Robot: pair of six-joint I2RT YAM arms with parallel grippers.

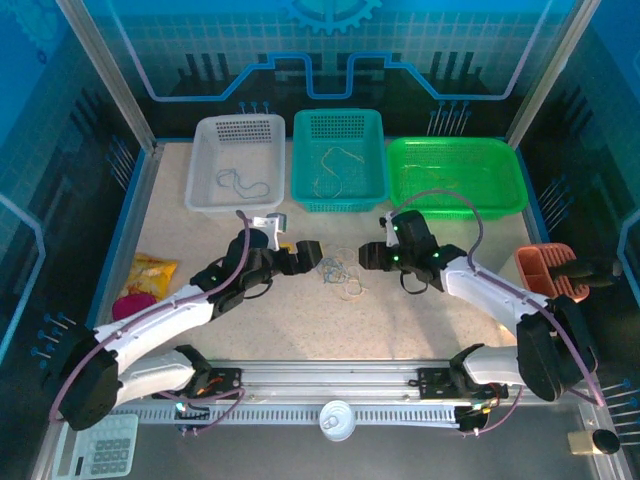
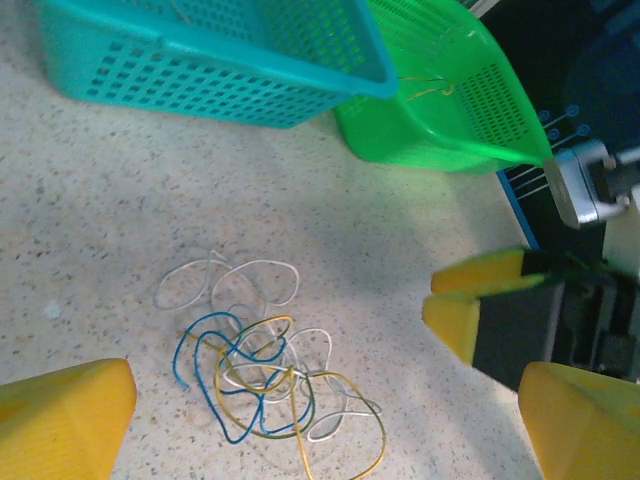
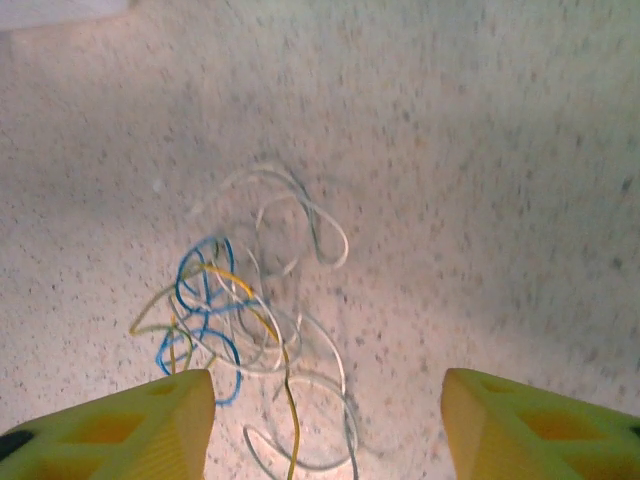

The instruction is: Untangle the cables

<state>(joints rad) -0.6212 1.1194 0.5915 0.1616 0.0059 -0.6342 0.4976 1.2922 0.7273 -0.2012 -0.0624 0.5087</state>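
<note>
The cables (image 1: 340, 275) are left tangled on the table (image 1: 180, 235), flanked at nine o'clock by the left gripper (image 1: 312, 253) and at three by the right gripper (image 1: 366, 258), the left spread wide and the right partly open, presumably for seizing opposite strands.

From the top camera I can't separate the strands of the cables (image 1: 340, 275), which are too small there, and the right wrist picture is soft, its bottom edge cutting off their near loops and the right gripper (image 3: 328, 378) fingers (image 3: 150, 420), just as the left wrist picture crops the left gripper (image 2: 328, 375) fingers (image 2: 60, 420).
</note>
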